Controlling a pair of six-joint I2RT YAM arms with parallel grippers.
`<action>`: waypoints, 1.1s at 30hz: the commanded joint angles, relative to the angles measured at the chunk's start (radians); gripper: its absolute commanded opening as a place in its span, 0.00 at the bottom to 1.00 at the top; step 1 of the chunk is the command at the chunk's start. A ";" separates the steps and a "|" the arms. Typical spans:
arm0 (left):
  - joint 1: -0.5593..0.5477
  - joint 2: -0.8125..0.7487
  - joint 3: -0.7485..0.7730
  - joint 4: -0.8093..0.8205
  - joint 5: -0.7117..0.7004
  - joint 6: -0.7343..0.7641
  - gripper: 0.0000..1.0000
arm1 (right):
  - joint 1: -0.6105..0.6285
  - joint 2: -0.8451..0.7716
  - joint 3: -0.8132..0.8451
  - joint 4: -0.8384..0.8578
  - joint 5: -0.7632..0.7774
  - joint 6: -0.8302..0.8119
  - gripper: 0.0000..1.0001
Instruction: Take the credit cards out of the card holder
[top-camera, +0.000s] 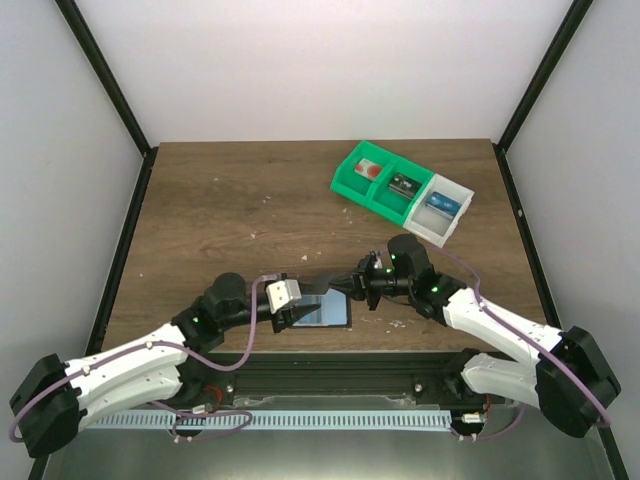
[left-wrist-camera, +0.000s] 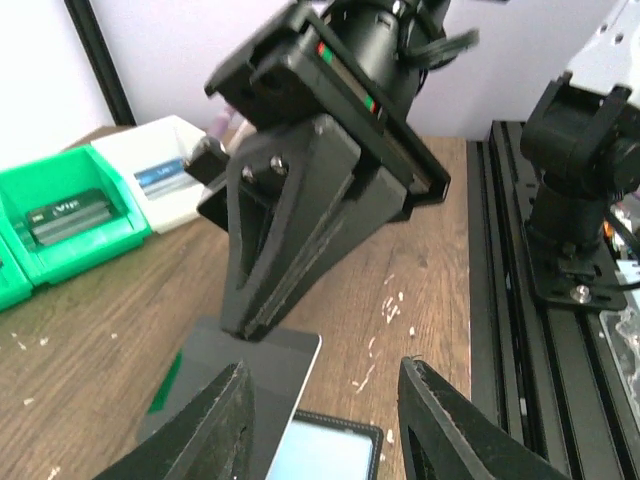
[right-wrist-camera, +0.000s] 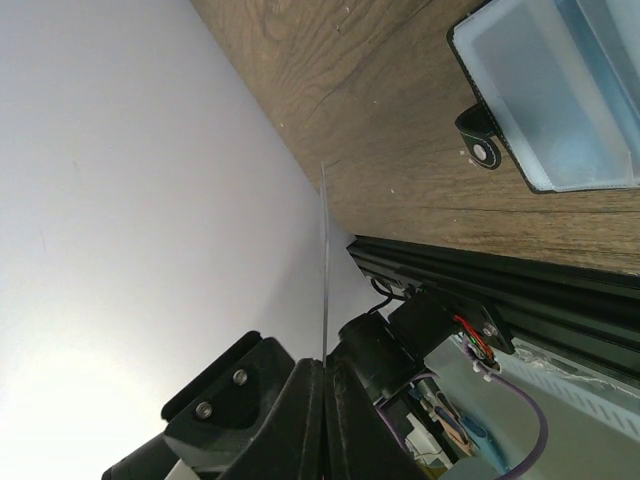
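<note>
The card holder (top-camera: 330, 312) lies open on the table (top-camera: 220, 210) near the front edge, between my two grippers. My left gripper (left-wrist-camera: 330, 430) has its fingers apart. One end of the holder shows between them, and nothing is clamped. My right gripper (left-wrist-camera: 250, 322) has its fingers pressed together on a thin grey card (left-wrist-camera: 265, 365), held just beside the holder. The right gripper body fills much of the left wrist view and hides the table behind it. The green-and-white bins (top-camera: 400, 190) stand well apart at the far right, with a card in each compartment.
</note>
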 joint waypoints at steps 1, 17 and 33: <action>-0.007 0.025 0.021 -0.019 0.012 0.056 0.41 | -0.001 -0.019 0.019 0.018 -0.015 0.003 0.00; -0.013 0.062 0.041 -0.079 -0.104 0.094 0.21 | -0.001 0.009 0.011 0.072 -0.070 -0.005 0.00; -0.014 0.016 0.004 -0.009 -0.277 -0.102 0.00 | 0.000 -0.005 -0.052 0.088 0.022 -0.170 0.28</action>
